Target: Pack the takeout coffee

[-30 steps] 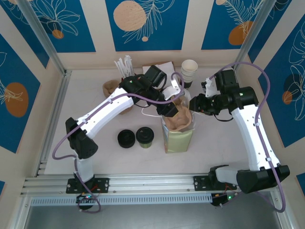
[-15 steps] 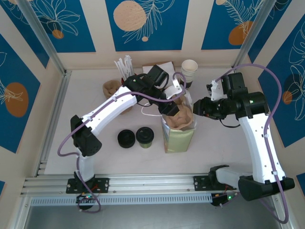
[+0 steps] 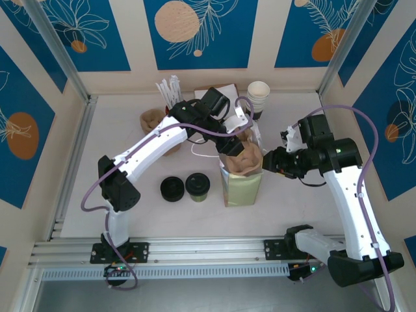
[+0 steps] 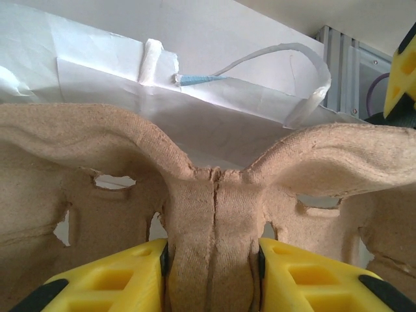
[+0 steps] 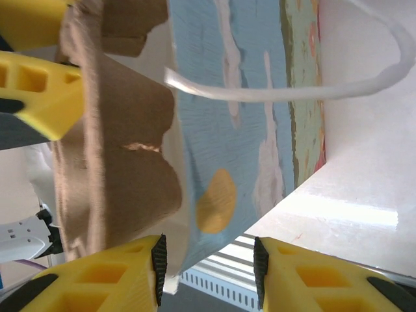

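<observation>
pulp carrier (image 3: 246, 161) wedged in paper bag (image 3: 242, 190) mouth; takeout coffee (image 3: 197, 185) apart, left of bag | left gripper (image 4: 211, 260) clenched on carrier's centre rib | right gripper (image 5: 208, 273) spread, bag wall seen between jaws

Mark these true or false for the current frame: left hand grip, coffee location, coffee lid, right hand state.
1. The left hand is clamped on the centre ridge of the pulp cup carrier. True.
2. The takeout coffee is inside the paper bag. False: it stands on the table, left of the bag.
3. The takeout coffee has its black lid on. True.
4. The right hand is shut on the carrier. False: its fingers are apart, one on either side of the bag's wall.
</observation>
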